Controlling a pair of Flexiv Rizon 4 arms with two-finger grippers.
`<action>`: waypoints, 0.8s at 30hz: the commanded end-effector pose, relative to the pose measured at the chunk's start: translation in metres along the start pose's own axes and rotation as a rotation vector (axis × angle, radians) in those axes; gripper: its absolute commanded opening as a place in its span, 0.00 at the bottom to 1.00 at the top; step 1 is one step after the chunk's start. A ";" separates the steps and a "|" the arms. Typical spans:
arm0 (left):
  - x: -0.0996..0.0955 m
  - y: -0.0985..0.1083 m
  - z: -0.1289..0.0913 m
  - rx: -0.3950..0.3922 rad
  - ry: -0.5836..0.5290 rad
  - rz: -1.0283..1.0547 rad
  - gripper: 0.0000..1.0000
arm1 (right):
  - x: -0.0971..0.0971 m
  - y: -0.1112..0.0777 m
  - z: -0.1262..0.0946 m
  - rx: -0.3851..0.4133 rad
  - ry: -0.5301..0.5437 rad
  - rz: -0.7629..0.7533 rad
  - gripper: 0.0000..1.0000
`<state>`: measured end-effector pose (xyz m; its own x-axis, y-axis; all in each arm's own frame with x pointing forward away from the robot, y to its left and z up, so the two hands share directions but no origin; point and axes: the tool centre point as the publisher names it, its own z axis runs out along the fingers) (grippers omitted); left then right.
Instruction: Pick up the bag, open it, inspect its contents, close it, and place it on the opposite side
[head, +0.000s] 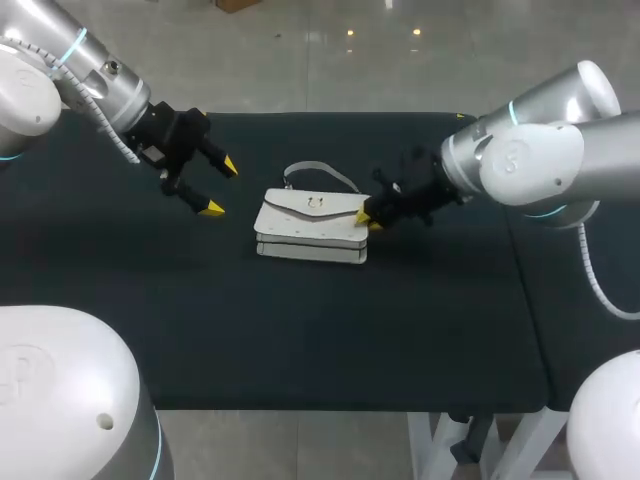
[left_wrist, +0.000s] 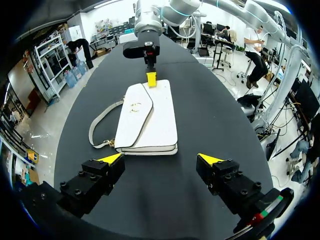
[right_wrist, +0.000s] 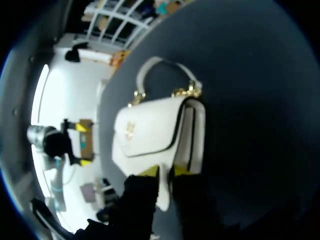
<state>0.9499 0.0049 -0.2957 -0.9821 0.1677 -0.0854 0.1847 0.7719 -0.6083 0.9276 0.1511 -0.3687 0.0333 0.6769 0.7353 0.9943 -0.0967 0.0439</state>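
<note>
Head view: the white leather-look flap handbag (head: 310, 228) lies flat in the middle of the dark desk (head: 300, 330), flap closed. My right gripper (head: 367, 219) pinches its right-hand end, fingers nearly together. My left gripper (head: 218, 187) hangs wide open, empty, well apart. By my read, it's already set down and my right gripper is starting to let go; the handling is about done.

A table (head: 300, 340) under a dark, matte cloth is filling most of the scene, its surface running wide from side to side, and a seam (head: 526, 300) is marking off a narrower panel at its right end. White metal legs (head: 428, 445) are showing beneath the near edge at the right. Beyond the far edge a pale, glossy floor (head: 330, 60) is reflecting small points of overhead light.
</note>
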 end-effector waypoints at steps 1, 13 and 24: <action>0.000 0.001 0.001 0.003 -0.001 0.001 1.00 | -0.001 0.001 -0.012 -0.017 -0.022 -0.001 1.00; 0.000 0.001 0.001 0.003 -0.001 0.001 1.00 | 0.040 0.007 -0.085 -0.025 -0.218 -0.397 1.00; 0.000 0.001 0.001 0.003 -0.001 0.001 1.00 | 0.074 0.001 -0.110 0.007 -0.456 -0.937 1.00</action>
<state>0.9499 0.0049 -0.2957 -0.9821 0.1677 -0.0854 0.1847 0.7719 -0.6083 0.9282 0.1220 -0.2501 -0.4866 0.7688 0.4148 0.8561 0.3253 0.4015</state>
